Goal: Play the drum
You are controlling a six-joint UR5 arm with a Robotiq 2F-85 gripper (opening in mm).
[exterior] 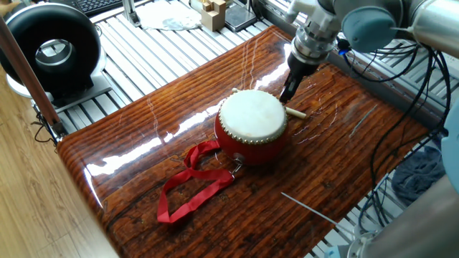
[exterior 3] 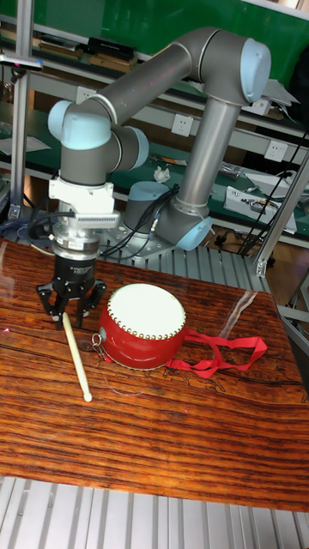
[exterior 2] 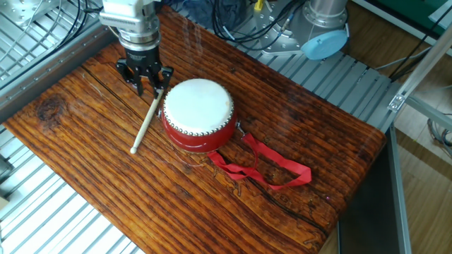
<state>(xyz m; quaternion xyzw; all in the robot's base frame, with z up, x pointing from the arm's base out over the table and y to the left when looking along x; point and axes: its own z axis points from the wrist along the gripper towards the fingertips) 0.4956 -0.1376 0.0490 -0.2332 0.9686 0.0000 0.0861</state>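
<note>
The drum stands upright mid-table, red-bodied with a cream skin. Its red ribbon trails across the wood. A thin pale wooden stick lies on the table beside the drum. One end of it sits under my gripper. The gripper hangs just above the table next to the drum's rim. Its fingers are spread open and hold nothing. In one fixed view the drum hides most of the stick.
A black round device stands off the table's far corner. A thin metal rod lies near the table's edge. Cables and a blue cloth hang beside the table. The arm's base rises behind the drum.
</note>
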